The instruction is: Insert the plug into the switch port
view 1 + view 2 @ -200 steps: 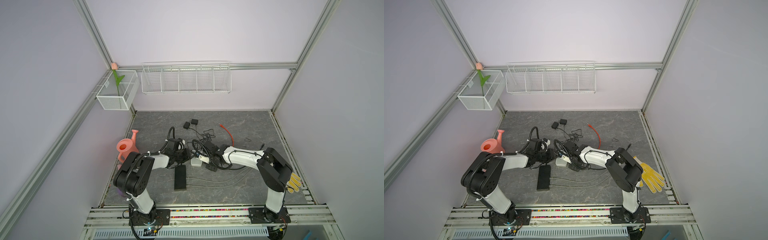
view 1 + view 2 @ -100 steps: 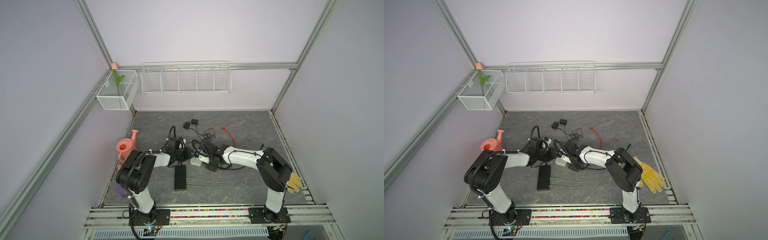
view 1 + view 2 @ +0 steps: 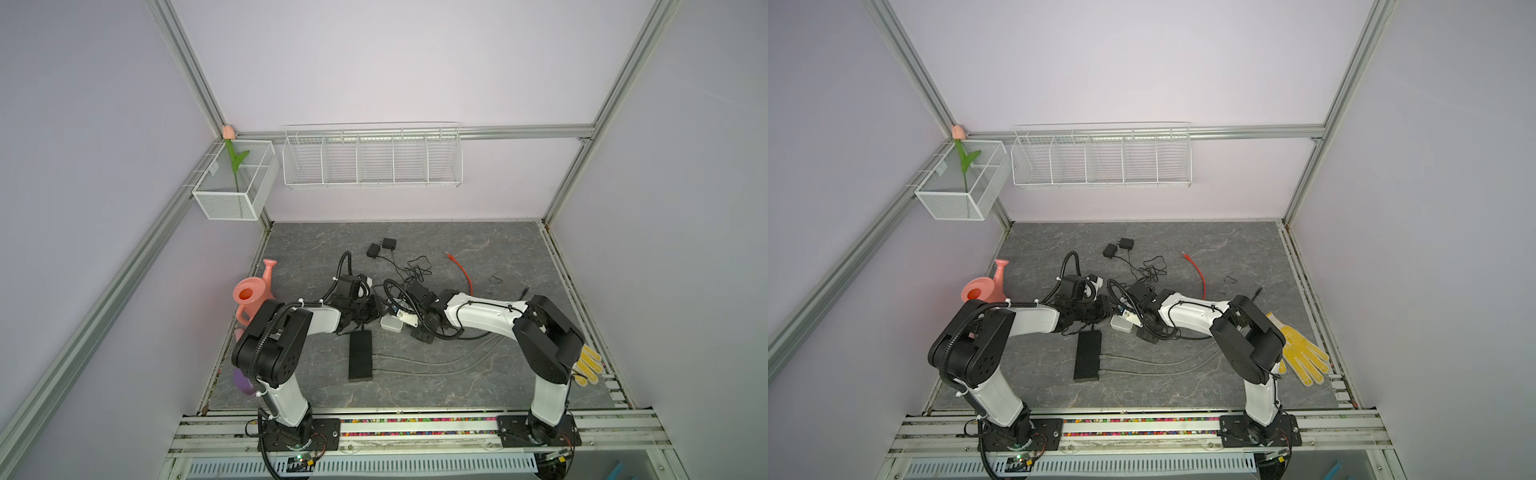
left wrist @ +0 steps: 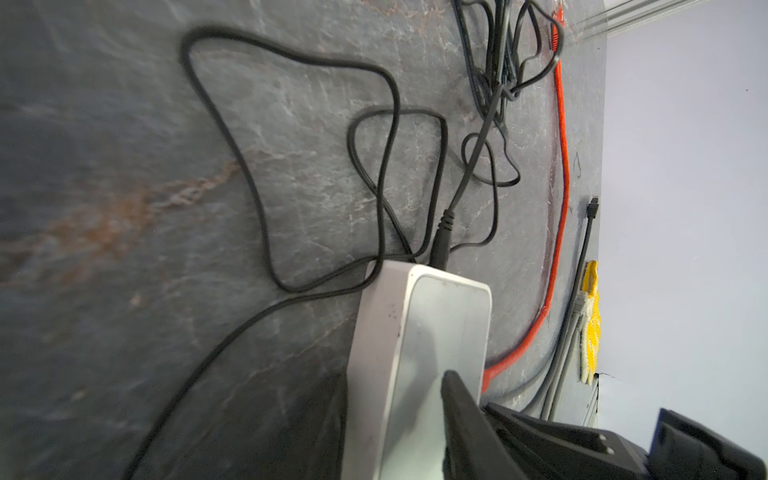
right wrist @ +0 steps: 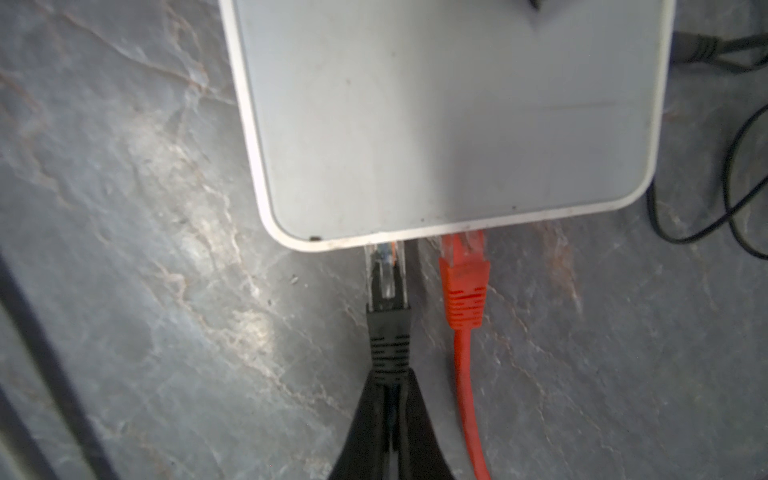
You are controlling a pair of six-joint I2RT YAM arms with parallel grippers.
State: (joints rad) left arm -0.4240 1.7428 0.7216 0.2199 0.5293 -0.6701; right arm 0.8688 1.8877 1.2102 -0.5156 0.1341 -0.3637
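The switch (image 5: 449,124) is a flat white box on the grey table, small in both top views (image 3: 392,325) (image 3: 1122,325). My left gripper (image 4: 395,386) is shut on the switch, with one black finger (image 4: 461,415) on its top face. My right gripper (image 5: 390,386) is shut on the boot of the black plug (image 5: 387,307). The plug's clear tip meets the switch's port edge and sticks out farther than the orange plug (image 5: 463,282) seated in the neighbouring port. How deep the black plug sits is hidden by the switch's rim.
A long black box (image 3: 360,353) with grey cables lies just in front of the grippers. Tangled black cords (image 4: 374,166), two adapters (image 3: 380,248) and an orange cable (image 3: 461,270) lie behind. A pink watering can (image 3: 253,291) stands left, and a yellow glove (image 3: 1302,353) lies right.
The left arm has shifted very slightly. Both grips and the right arm look the same.
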